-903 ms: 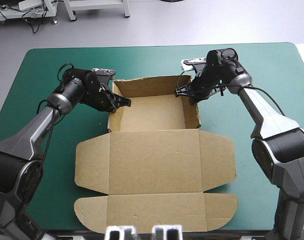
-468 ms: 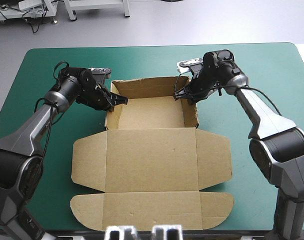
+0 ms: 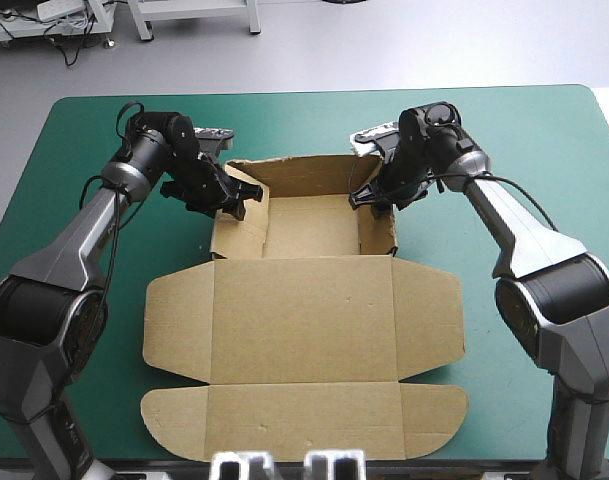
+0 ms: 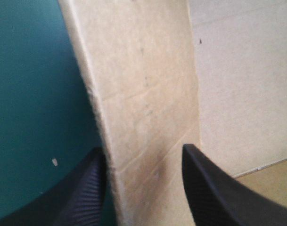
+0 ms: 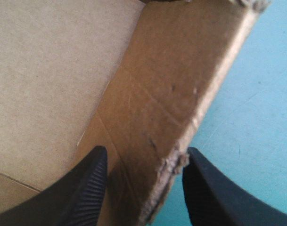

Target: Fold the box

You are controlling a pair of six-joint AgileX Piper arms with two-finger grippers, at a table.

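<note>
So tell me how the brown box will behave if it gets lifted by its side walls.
The box probably sags: its broad lid lies flat, joined only by creases. It looks light, thin board, so likely slides on the teal-green cover. The right wall, frayed at its edge, may crumple.

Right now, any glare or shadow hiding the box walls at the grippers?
High view: even light, no glare on the box, soft shade inside the tray. Left wrist view: wall at the left gripper evenly lit. Right wrist view: wall at the right gripper darker, frayed edge visible.
</note>
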